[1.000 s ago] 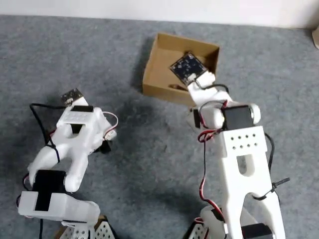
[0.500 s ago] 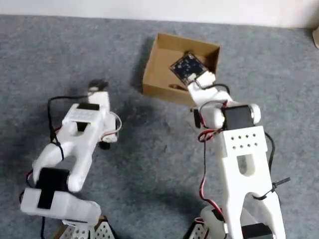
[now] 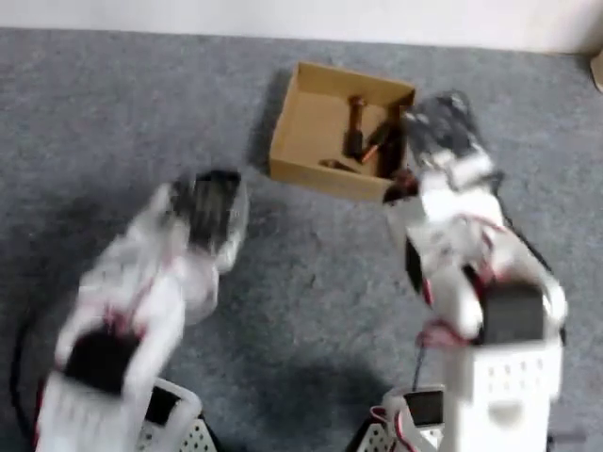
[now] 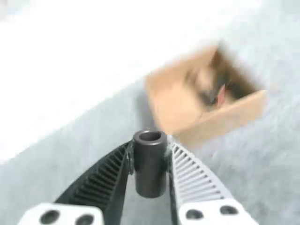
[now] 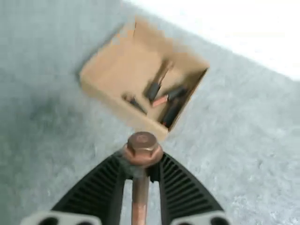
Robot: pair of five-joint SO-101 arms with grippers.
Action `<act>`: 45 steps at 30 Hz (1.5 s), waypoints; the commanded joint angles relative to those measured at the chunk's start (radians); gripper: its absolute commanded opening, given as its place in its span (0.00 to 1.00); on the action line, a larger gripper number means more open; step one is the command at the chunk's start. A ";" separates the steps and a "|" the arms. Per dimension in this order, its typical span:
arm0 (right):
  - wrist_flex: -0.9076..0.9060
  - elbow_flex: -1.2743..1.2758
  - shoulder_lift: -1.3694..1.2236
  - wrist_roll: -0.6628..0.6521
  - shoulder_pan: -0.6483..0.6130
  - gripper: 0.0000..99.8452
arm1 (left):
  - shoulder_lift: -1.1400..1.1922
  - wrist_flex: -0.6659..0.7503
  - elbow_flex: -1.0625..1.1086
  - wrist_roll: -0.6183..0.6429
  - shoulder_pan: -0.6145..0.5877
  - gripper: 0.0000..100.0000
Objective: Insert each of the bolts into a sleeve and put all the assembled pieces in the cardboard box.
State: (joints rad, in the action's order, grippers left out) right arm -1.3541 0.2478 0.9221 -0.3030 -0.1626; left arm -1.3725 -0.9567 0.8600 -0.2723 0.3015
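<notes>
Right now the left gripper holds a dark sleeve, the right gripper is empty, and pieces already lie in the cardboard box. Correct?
Not empty: the right wrist view shows the right gripper shut on a copper bolt. The sleeve in the left gripper and the boxed pieces stand.

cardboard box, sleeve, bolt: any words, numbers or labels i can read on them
None: no word, number, label or sign can be read on the cardboard box, on the sleeve or on the bolt. If the bolt's head carries any marks, they are too small to read.
</notes>
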 commanded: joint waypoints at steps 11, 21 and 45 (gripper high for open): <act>0.455 0.565 0.642 0.242 -0.189 0.00 | -0.394 0.207 0.513 0.330 0.252 0.00; 0.590 0.854 0.852 0.282 -0.194 0.00 | -0.446 0.382 0.748 0.230 0.493 0.00; 0.591 0.854 0.865 0.305 -0.361 0.00 | -0.444 0.539 0.837 0.143 0.381 0.00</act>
State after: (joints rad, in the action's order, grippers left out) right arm -0.7956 1.1638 1.7845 0.0269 -0.5155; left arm -1.7990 -0.4503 1.6763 -0.1281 0.7096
